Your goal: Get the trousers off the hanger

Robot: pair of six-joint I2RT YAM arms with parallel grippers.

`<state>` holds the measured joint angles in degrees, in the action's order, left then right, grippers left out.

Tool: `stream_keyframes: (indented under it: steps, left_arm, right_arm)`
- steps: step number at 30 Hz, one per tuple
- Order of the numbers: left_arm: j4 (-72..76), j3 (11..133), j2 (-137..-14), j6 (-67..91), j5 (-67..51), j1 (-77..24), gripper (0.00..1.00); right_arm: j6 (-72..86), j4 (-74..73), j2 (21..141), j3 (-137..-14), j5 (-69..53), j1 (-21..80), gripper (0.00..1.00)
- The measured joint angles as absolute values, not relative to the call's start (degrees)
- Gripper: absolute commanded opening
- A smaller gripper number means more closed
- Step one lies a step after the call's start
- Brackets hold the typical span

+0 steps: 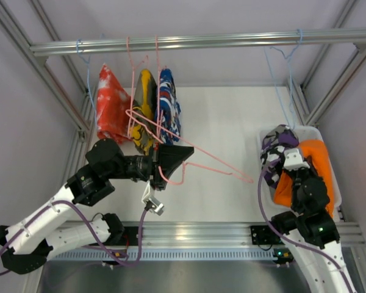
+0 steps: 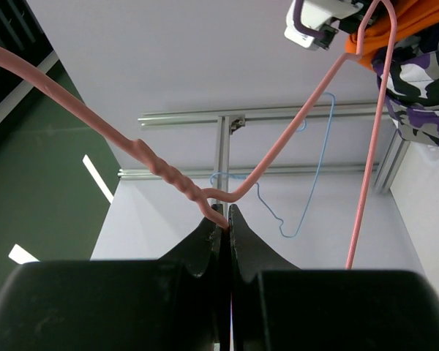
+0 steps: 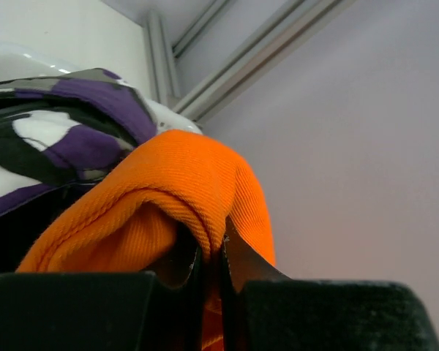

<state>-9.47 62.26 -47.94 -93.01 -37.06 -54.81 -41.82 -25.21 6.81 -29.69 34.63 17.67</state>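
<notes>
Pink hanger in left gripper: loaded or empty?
Empty. The pink hanger is bare wire; the orange trousers lie in the bin.

Left arm point(image 1: 33, 229): white shells on my long links and bulky black joint housings, rising from the desk's near-left corner.
Right arm point(image 1: 322, 235): mostly black blocks with white lower down, at the near-right corner.
Cables: a purple cable point(image 1: 79, 212) loops along my left arm, and another point(image 1: 260, 204) runs beside my right.
Left gripper point(image 2: 227, 228): matte black fingers point(image 2: 201, 248), broad at the root and tapering to thin tips.
Right gripper point(image 3: 212, 245): the same black curved fingers point(image 3: 245, 265).
Wrist module point(image 1: 293, 160): a white block.
Base light point(image 1: 279, 252): a small green dot at the near edge.
</notes>
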Motion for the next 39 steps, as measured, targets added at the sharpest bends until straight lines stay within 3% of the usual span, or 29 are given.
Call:
stream_keyframes:
  steps: [10,19,28,29,31,39]
  left_arm:
    - [-9.5,65.28,-50.52,-94.06,-37.89,-54.76,0.0]
    - [-10.07,66.65,-51.16,-95.57,-37.91,-54.7,0.0]
    - [-10.85,66.72,-50.35,-96.64,-37.89,-54.7,0.0]
    - [-10.9,66.72,-50.11,-96.82,-37.91,-54.7,0.0]
    - [-11.05,66.72,-49.76,-97.17,-37.91,-54.7,0.0]
    - [-11.64,66.63,-49.65,-97.43,-37.91,-54.7,0.0]
  right_arm:
    - [-38.81,-15.27,17.26,-21.76,27.88,17.54,0.0]
    - [-37.32,-11.79,37.71,-27.09,15.11,9.85,0.02]
    - [-37.21,-19.99,22.0,-27.73,0.27,7.9,0.44]
    - [-36.82,-22.0,20.27,-28.93,-0.89,7.9,0.53]
    - [-35.99,-25.96,17.37,-32.38,-2.79,7.9,0.6]
    - [-34.37,-36.8,7.18,-49.76,-6.76,8.05,0.65]
